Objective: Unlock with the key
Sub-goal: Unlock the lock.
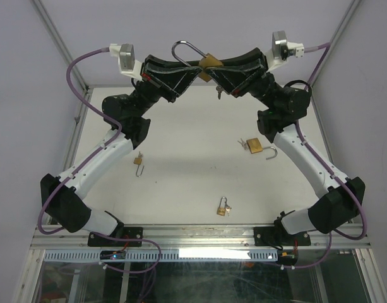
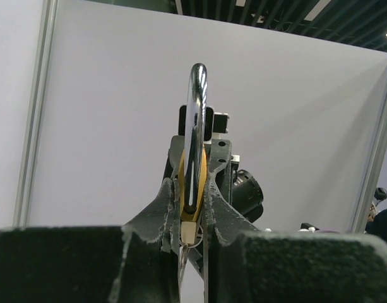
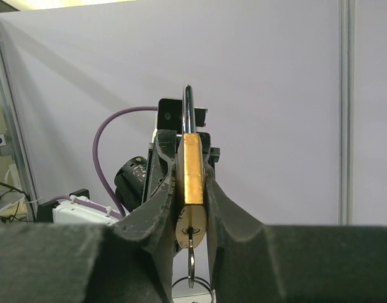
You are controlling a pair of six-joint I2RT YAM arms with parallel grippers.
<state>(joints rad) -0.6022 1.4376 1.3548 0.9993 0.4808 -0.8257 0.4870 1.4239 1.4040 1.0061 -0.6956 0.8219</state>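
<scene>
A brass padlock [image 1: 209,62] with a silver shackle [image 1: 185,50] is held high in the air at the back centre, between both grippers. My left gripper [image 1: 196,71] is shut on the padlock; its wrist view shows the shackle [image 2: 195,120] edge-on above the brass body [image 2: 182,189]. My right gripper [image 1: 221,73] is opening around the same padlock body [image 3: 193,167] from the other side. A key [image 3: 191,255] sits in the keyhole on the padlock's underside and hangs down with its ring; it also shows in the top view [image 1: 217,91].
On the table lie a brass padlock [image 1: 255,147] with its shackle swung open, a small padlock [image 1: 138,161] near the left arm, and another small padlock with keys [image 1: 222,207] near the front. Grey walls and metal frame posts enclose the table.
</scene>
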